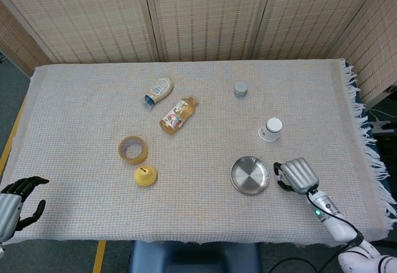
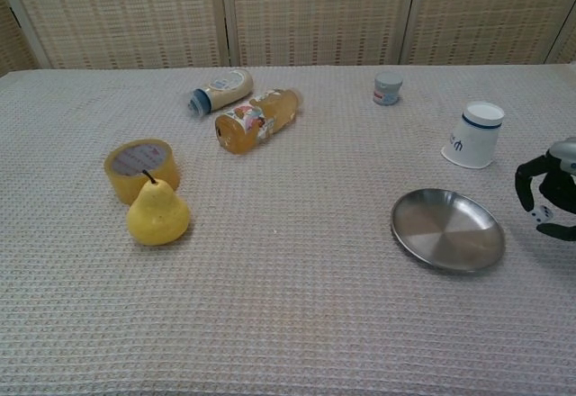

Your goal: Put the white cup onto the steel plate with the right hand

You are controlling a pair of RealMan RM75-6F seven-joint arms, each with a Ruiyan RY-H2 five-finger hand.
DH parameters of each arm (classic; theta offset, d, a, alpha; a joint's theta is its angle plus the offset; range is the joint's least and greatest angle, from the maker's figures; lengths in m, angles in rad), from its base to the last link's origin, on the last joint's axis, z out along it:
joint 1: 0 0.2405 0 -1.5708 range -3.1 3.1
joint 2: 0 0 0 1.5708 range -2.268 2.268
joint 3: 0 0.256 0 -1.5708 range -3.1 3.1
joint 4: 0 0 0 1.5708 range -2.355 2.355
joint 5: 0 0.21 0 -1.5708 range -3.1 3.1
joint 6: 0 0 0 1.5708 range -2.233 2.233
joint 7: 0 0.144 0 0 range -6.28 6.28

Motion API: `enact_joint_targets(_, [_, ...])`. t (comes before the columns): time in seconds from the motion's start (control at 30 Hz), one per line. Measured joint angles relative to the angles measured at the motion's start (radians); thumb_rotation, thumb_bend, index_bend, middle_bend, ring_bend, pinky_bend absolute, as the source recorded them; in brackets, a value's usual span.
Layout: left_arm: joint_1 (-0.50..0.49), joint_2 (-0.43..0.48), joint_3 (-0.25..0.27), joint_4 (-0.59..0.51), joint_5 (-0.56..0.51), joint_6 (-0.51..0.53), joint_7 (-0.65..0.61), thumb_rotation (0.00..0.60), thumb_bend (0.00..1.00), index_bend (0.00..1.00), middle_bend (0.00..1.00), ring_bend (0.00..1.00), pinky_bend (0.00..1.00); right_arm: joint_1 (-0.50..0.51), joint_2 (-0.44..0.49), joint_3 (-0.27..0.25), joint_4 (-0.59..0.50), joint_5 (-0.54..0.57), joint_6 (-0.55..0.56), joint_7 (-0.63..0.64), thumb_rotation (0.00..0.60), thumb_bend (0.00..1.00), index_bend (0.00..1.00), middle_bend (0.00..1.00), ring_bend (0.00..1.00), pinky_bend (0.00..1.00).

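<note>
The white cup point(image 1: 271, 128) with a dark band stands upside down on the cloth, right of centre; the chest view shows the cup point(image 2: 475, 134) too. The steel plate point(image 1: 250, 175) lies bare a short way nearer than it, and the plate point(image 2: 447, 230) is clear in the chest view as well. My right hand point(image 1: 296, 175) hovers just right of the plate, below the cup, fingers curved and apart, holding nothing. That right hand point(image 2: 549, 193) shows at the chest view's right edge. My left hand point(image 1: 15, 200) hangs off the table's front left corner, fingers spread and empty.
A yellow pear point(image 1: 146, 175) and a tape roll point(image 1: 133, 149) sit at the left. A juice bottle point(image 1: 178, 114) and a white bottle point(image 1: 159, 90) lie on their sides further back. A small grey jar point(image 1: 240, 89) stands behind the cup. The fringed cloth edge point(image 1: 366, 136) runs along the right.
</note>
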State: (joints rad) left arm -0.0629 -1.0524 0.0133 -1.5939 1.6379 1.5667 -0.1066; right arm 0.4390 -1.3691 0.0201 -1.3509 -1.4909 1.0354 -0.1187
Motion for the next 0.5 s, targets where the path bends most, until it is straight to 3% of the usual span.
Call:
enact_joint_targets(0.23, [-0.003,0.002,0.002,-0.005,-0.005,-0.011,0.007,0.600,0.43,0.30,0.29,0.28,0.40,0.051,-0.023,0.024,-0.019,0.030,-0.057,-0.033,0.600,0.22,0.69,0.81,0.70,1.00])
enact_joint_targets(0.5, [0.001,0.006,0.001,-0.006,-0.004,-0.002,-0.001,0.600,0.43,0.30,0.29,0.28,0.40,0.077,-0.069,0.003,0.041,-0.008,-0.082,0.069,0.600,0.16,0.66,0.81,0.62,0.97])
